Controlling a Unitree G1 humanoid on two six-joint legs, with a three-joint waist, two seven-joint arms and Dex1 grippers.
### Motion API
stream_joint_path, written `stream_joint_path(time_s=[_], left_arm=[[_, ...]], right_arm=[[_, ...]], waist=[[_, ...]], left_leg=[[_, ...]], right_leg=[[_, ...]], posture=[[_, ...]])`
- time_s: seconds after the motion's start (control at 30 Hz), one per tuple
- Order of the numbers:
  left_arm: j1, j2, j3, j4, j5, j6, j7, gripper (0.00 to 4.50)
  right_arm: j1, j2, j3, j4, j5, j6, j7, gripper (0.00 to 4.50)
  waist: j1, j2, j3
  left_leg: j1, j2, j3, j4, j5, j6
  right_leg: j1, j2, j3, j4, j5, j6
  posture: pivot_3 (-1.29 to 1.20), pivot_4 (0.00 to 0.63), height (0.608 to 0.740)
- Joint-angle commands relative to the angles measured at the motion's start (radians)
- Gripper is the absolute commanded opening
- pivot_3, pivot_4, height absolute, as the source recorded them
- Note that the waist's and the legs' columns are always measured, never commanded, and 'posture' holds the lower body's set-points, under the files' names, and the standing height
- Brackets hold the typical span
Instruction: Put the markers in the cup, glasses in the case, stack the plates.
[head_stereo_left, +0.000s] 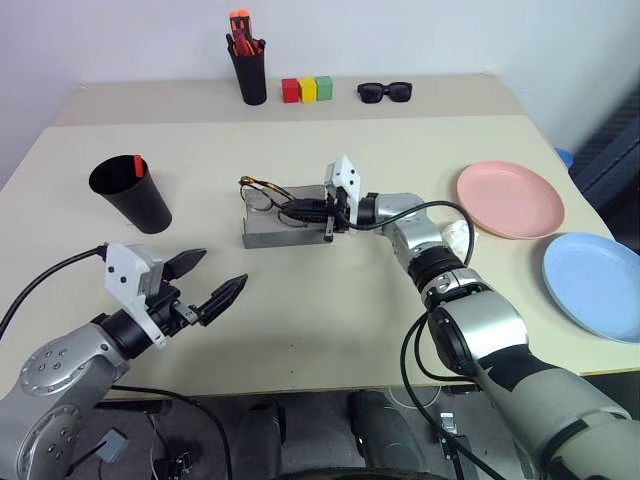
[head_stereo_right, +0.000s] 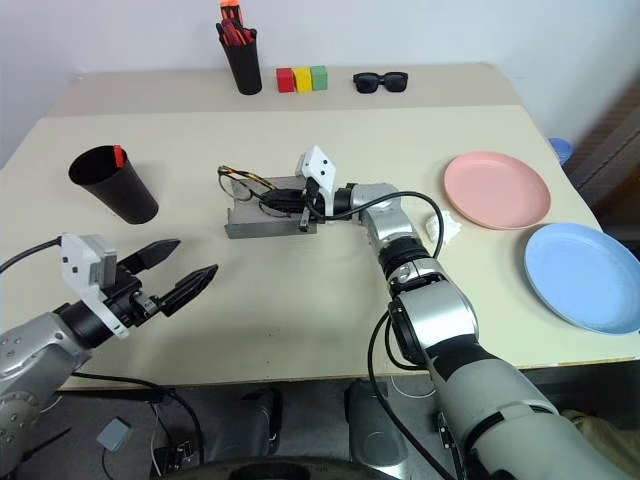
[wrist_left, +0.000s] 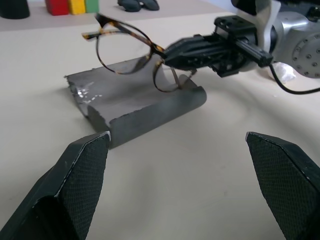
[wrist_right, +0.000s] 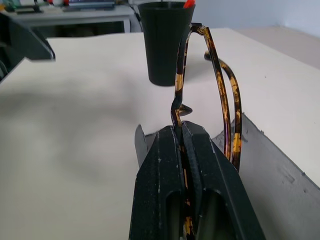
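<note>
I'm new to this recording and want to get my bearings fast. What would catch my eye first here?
At the middle of the table, the right gripper is shut on the glasses, holding them over the open grey case. Nearer the robot, the left gripper hangs open above bare table. The pink plate and the blue plate lie side by side, unstacked, on the right; the black cup, with a red marker cap poking out, stands on the left.

The beige table (head_stereo_left: 330, 330) carries the cup (head_stereo_left: 131, 195) near its left edge, the case (head_stereo_left: 283, 222) mid-table, the plates (head_stereo_left: 509, 198) at its right edge.
</note>
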Motion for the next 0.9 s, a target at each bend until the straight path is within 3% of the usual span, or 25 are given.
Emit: stream_joint_path(time_s=[0.03,0.9], left_arm=[[0.012,0.000,0.034,-0.053,-0.012,-0.019,0.008,4.50],[0.035,-0.008,0.015,-0.062,0.011,-0.042,0.016,4.50]], right_arm=[[-0.021,0.020,-0.011,0.014,-0.018,-0.047,-0.015,0.05],[-0.028,-0.046,0.010,0.080,-0.174,-0.161,-0.061,0.05]], waist=[[0.000,0.000,0.000],[0.000,0.000,0.000]], left_leg=[[0.000,0.000,0.000,0.000,0.000,0.000],[0.000,0.000,0.000,0.000,0.000,0.000]], right_leg=[[0.000,0.000,0.000,0.000,0.000,0.000],[0.000,0.000,0.000,0.000,0.000,0.000]], posture=[[0.00,0.150,0.740],[0.00,0.150,0.740]])
